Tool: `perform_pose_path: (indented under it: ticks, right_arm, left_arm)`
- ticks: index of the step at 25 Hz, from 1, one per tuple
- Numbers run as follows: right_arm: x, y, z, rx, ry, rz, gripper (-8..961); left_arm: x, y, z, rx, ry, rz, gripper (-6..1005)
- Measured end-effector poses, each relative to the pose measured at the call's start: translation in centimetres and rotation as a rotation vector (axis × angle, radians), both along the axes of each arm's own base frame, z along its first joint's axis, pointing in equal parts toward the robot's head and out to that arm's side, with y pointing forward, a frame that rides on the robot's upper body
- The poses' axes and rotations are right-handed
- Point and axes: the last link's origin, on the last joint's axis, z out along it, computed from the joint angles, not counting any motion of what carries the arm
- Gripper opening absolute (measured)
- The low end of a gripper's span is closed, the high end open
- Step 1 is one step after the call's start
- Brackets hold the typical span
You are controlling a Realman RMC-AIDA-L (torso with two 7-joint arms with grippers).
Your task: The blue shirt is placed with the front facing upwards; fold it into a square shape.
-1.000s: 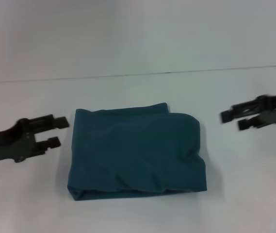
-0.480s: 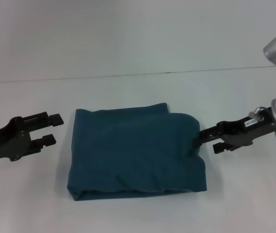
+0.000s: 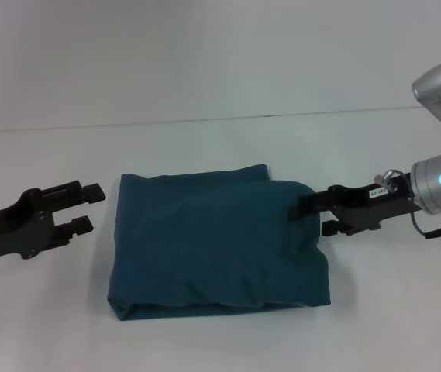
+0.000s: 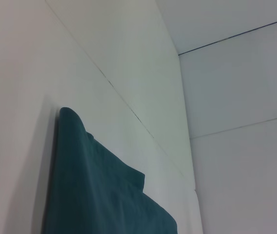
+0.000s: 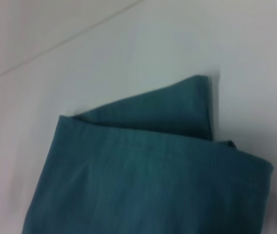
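Teal-blue cotton shirt (image 3: 216, 244), folded into a rough square, lies mid-table (image 3: 204, 93). My right gripper (image 3: 313, 213) has its parted black fingers at the shirt's right edge; my left gripper (image 3: 88, 208) hovers spread just beside the left edge.

A plain white table (image 3: 220, 93) — one thin dark seam (image 3: 204, 119) crossing it.

Bare table (image 3: 220, 93) all around blue shirt (image 3: 216, 244)

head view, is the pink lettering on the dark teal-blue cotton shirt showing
No, the dark teal-blue cotton shirt lies folded into a rough square with only plain fabric on top.
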Motion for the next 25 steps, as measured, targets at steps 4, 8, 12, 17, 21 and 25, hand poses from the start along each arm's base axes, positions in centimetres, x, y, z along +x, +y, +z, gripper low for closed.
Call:
perform_pose_path:
  ticks: [4, 8, 12, 17, 21, 25]
  right_arm:
    - [0.2, 0.0, -0.7, 0.007, 0.001, -0.018, 915]
    - [0.2, 0.0, -0.9, 0.013, 0.001, -0.019, 915]
    - [0.1, 0.2, -0.6, 0.041, 0.034, -0.02, 915]
    - [0.0, 0.4, -0.1, 0.081, 0.069, -0.006, 915]
    - [-0.1, 0.5, 0.1, 0.087, 0.073, 0.007, 915]
    - [-0.1, 0.6, 0.2, 0.086, 0.067, 0.012, 915]
  left_arm:
    - [-0.1, 0.0, -0.2, 0.0, -0.001, 0.004, 733]
    - [0.0, 0.1, -0.3, -0.001, 0.001, -0.001, 733]
    - [0.1, 0.1, -0.3, -0.003, 0.002, -0.005, 733]
    - [0.0, 0.1, -0.5, -0.005, -0.001, -0.004, 732]
    - [0.0, 0.0, -0.6, -0.005, -0.003, -0.002, 732]
    - [0.0, 0.1, -0.5, -0.004, -0.003, -0.001, 732]
